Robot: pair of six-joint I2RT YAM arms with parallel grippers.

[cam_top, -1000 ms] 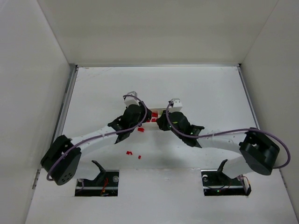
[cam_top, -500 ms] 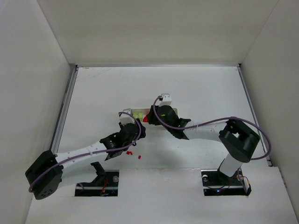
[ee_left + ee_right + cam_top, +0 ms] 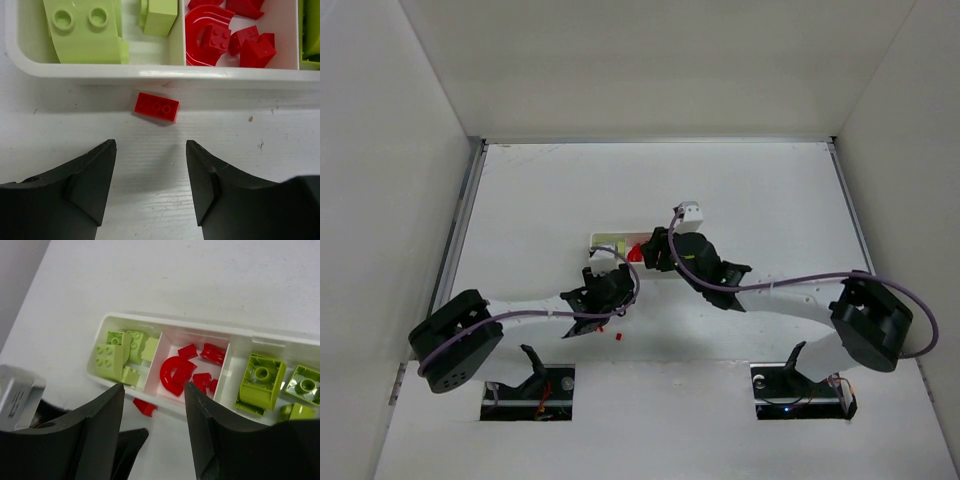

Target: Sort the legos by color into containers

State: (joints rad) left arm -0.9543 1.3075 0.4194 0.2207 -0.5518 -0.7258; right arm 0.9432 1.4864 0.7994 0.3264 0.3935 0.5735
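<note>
The white tray point(image 3: 599, 241) has three compartments. In the right wrist view, the tray point(image 3: 175, 323) holds yellow-green legos point(image 3: 116, 357) on the left, red legos point(image 3: 176, 374) in the middle and more yellow-green legos point(image 3: 262, 381) on the right. One red brick point(image 3: 156, 106) lies on the table just outside the tray's near wall point(image 3: 100, 70); the same brick point(image 3: 144, 407) shows in the right wrist view. My left gripper point(image 3: 151, 148) is open and empty, a little short of that brick. My right gripper point(image 3: 154, 391) hangs open and empty above the middle compartment.
Two small red bricks point(image 3: 618, 338) lie loose on the table nearer the arm bases, beside the left arm point(image 3: 530, 312). The two grippers are close together at the tray. White walls enclose the table on the left, back and right.
My right gripper has gone from shut to open over the tray. My left gripper has drawn back from the tray toward the near side and opened wider.
</note>
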